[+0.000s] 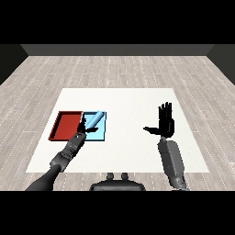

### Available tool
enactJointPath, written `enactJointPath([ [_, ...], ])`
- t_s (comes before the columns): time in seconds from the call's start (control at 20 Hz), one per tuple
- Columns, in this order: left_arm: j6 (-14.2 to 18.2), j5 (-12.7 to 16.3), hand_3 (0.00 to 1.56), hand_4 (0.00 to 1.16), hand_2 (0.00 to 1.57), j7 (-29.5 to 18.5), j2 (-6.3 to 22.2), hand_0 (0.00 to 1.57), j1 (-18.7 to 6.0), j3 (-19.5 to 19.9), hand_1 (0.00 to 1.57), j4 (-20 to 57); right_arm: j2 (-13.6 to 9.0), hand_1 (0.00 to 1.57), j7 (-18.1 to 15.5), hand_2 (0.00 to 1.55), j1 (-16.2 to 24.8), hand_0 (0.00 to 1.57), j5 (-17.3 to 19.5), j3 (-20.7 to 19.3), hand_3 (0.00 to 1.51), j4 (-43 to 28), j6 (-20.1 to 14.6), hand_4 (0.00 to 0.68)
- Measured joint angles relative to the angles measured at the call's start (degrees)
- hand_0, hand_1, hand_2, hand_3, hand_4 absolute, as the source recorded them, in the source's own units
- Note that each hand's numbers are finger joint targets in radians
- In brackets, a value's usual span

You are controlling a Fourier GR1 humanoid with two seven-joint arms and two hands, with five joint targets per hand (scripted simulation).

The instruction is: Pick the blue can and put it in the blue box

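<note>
At the white table (pixel 137 137), your left hand (pixel 82 130) sits at the near edge of the blue tray (pixel 102 134), its dark fingers bunched against the lower end of the blue can (pixel 94 120); whether they wrap the can or merely touch it cannot be told from this angle. The can lies tilted over the blue tray, its upper end leaning toward the far right corner, so the delivery looks close to done, though you cannot tell whether it rests on the tray floor. Your right hand (pixel 166 123) stands well apart on the table's right side, fingers straight up, thumb out to the side, holding nothing. The can is a slim, smooth, pale cylinder, probably light and rigid, and likely to roll or slide on its curved side; the middle of its body, gripped across its width, looks like the safest place to take it. The red tray (pixel 62 126) beside it is a shallow, flat-walled rectangle, like its blue neighbour.
</note>
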Motion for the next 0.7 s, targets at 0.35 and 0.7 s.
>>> enactJointPath([
  [0.35, 5.7, 3.6, 0.00, 0.00, 0.00, -10.6, -0.1, 0.00, 0.8, 4.9, 0.00, -5.7, -0.1, 0.00, 0.1, 0.00, -0.2, 0.00, -0.8, -0.4, 0.00, -0.7, 1.1, 0.000],
  [0.7, -4.3, 7.2, 0.00, 0.00, 0.00, -26.2, -2.3, 0.00, 2.3, 7.9, 0.00, -19.8, -0.2, 0.00, 0.4, 0.00, 0.4, 0.00, 0.3, 1.0, 0.00, -1.2, 1.8, 0.000],
])
